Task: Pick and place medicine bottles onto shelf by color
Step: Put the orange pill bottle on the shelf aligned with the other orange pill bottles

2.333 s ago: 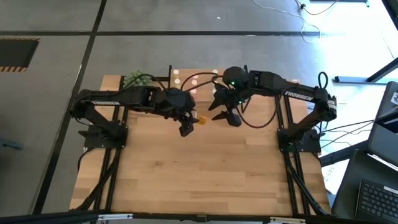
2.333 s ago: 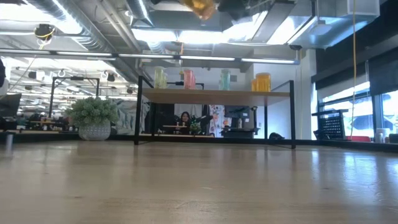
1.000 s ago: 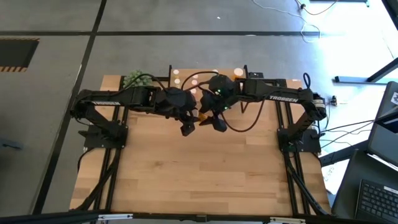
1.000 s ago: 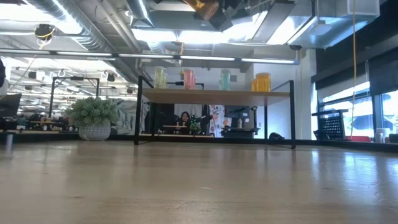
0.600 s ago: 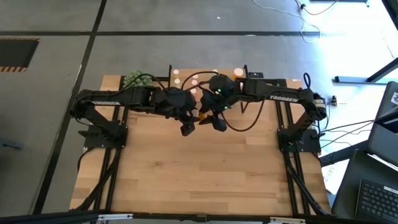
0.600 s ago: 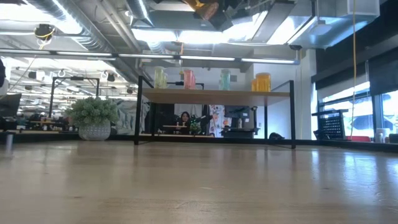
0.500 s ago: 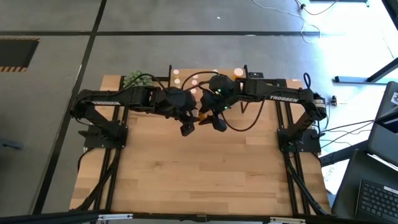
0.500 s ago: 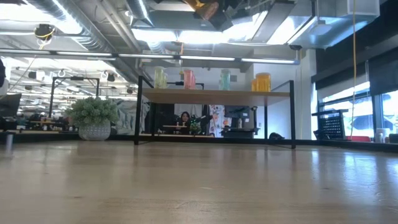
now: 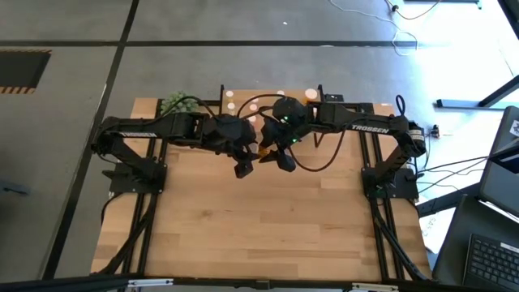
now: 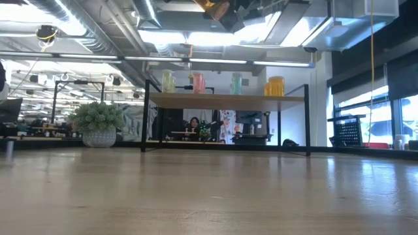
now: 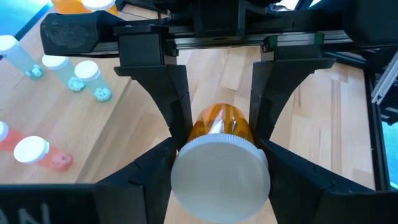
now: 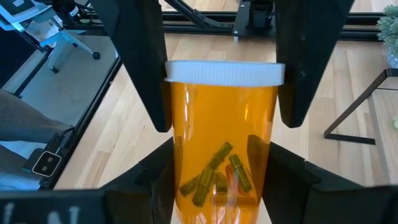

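Observation:
A large orange medicine bottle (image 9: 261,152) with a white cap is held tilted in mid-air between both grippers, in front of the shelf (image 10: 225,100). My left gripper (image 9: 250,156) is shut on its cap end and my right gripper (image 9: 272,156) on its orange body. In the low view the bottle (image 10: 215,8) and dark parts of my right gripper show, at the top edge. On the shelf stand a yellowish bottle (image 10: 168,81), a pink bottle (image 10: 198,82), a green bottle (image 10: 236,83) and an orange bottle (image 10: 275,85), each on its base. My left gripper pinches the white cap (image 11: 221,174) between its two fingers, coming slanted down from the table's left, along the bottle. The bottle is lifted clear and is tilted, cap end up. My right gripper pinches the orange body (image 12: 217,149) near its base between both fingers, coming slanted down from the table's right. The cap end (image 12: 224,71) points away from it.
A spiky green plant in a pot (image 10: 99,121) stands at the far left, beside the shelf. In the left wrist view, small green bottles (image 11: 78,78) and a pink one (image 11: 37,152) stand below on the shelf. A wide stretch of wooden tabletop (image 9: 259,227) lies toward the near edge.
In the last second nothing has visibly moved. Before that, my right gripper came from the right toward the table's left, up to the bottle that my left gripper held still in the air.

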Motion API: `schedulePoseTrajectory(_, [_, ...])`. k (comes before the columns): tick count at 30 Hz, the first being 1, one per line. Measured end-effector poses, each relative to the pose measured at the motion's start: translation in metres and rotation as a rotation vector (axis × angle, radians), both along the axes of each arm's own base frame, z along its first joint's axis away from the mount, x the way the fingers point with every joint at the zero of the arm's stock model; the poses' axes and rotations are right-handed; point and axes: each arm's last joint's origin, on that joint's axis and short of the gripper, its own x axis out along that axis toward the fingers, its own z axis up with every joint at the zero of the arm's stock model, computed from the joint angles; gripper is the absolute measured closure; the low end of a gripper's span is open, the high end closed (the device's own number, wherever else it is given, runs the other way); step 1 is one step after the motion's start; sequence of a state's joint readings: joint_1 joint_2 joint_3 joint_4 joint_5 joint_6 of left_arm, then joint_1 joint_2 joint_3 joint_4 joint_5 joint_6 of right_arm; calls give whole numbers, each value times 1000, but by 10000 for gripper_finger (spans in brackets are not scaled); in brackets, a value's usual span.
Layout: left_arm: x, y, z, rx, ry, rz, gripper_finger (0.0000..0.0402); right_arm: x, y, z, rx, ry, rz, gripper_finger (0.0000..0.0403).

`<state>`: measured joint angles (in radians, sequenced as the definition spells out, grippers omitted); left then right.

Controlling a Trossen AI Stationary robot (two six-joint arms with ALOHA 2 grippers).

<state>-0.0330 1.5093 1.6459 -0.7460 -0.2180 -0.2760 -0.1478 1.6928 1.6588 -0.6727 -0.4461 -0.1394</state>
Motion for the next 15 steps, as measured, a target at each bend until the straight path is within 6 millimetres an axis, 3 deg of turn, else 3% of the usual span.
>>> schedulePoseTrajectory(15, [1, 0, -1, -8, 4, 3, 193, 0, 0, 0, 1, 2, 1, 214])
